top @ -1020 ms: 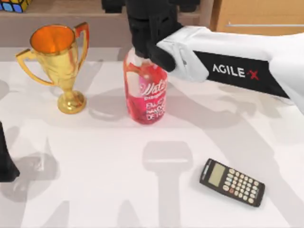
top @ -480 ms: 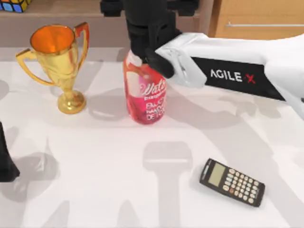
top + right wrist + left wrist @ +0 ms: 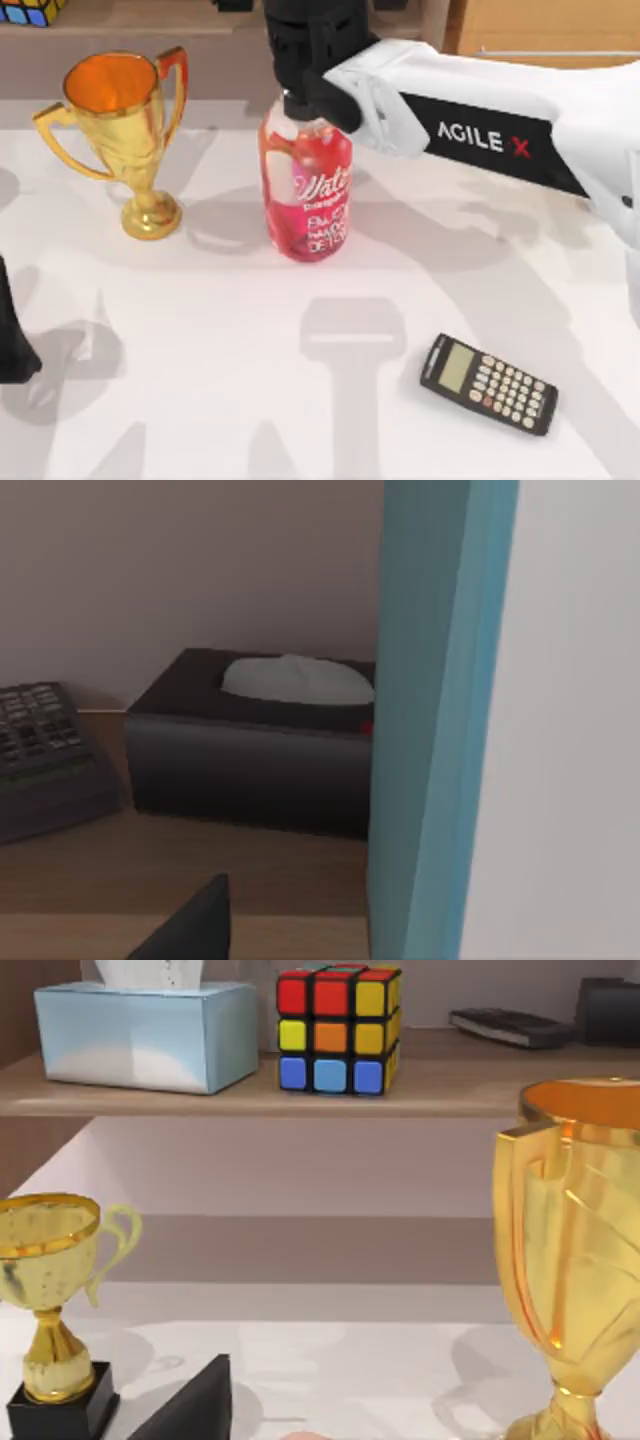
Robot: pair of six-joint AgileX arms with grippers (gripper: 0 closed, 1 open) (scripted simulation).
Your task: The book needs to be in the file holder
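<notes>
The book (image 3: 520, 720), a white slab with a pale blue edge, stands upright very close in the right wrist view. One dark finger (image 3: 190, 920) of my right gripper shows beside it, with a gap between finger and book edge. In the top view my right gripper (image 3: 310, 45) hangs at the back of the table, over the cap of the red bottle (image 3: 306, 190) and the shelf edge, and it covers the book. The file holder is out of view. My left gripper (image 3: 10, 340) is parked at the table's left edge.
A gold trophy (image 3: 125, 130) stands at the back left. A black calculator (image 3: 488, 384) lies at the front right. On the back shelf sit a colour cube (image 3: 338, 1030), a blue tissue box (image 3: 145, 1035) and a dark tissue box (image 3: 250, 745). A smaller trophy (image 3: 55, 1300) stands nearby.
My right arm has drawn toward the back of the table, carrying its gripper farther over the shelf edge. The bottle, trophy and calculator have not moved.
</notes>
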